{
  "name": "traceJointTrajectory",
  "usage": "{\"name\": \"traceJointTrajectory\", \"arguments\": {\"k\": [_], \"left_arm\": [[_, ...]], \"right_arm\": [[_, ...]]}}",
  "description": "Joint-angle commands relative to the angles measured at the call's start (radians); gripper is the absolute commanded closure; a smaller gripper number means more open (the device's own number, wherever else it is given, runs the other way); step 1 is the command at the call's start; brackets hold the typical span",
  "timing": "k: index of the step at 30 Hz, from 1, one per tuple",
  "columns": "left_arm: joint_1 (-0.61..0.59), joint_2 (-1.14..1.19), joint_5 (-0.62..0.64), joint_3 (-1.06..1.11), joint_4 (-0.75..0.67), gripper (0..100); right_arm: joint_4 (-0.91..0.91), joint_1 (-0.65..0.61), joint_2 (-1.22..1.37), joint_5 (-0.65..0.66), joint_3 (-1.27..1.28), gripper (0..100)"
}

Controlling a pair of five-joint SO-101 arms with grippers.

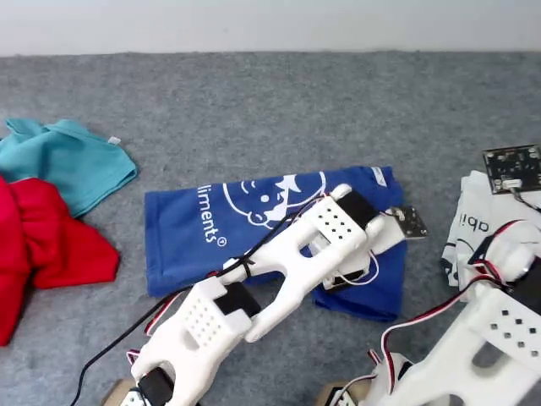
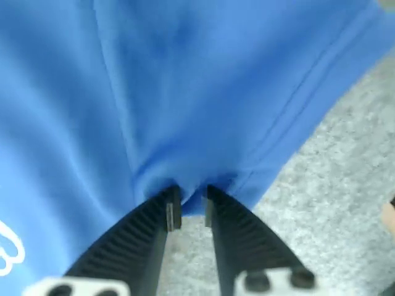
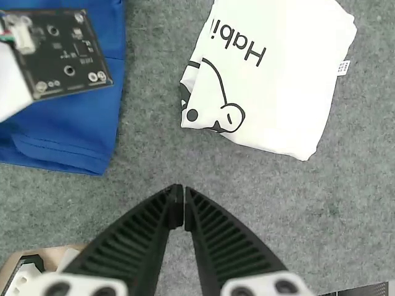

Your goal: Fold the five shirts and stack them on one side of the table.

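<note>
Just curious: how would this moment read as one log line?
left gripper: pinching blue shirt edge | right gripper: shut, empty | white shirt: folded

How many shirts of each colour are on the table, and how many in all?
blue shirt: 1
teal shirt: 1
red shirt: 1
white shirt: 1
Total: 4

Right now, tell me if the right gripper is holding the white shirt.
No, the right gripper is shut on nothing, away from the white shirt.
</note>
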Motion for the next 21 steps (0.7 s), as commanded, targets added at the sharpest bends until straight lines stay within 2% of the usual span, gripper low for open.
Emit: {"name": "traceJointTrajectory", "arguments": {"k": [1,6,12,21], "left_arm": [[-0.003,0.003,-0.011,-0.036,-0.014,93],[-0.005,0.02,-0.011,-0.122,-0.012,93],[-0.028,0.029,-0.005,-0.193,-0.017,83],[-0.06,0.02,-0.005,-0.217,0.043,83]], "right_arm": [[0.039,0.01,-0.01,0.006,-0.003,98.0],[0.039,0.01,-0.01,0.006,-0.003,98.0],[0.039,0.01,-0.016,0.006,-0.003,98.0],[0.039,0.01,-0.016,0.006,-0.003,98.0]]}}
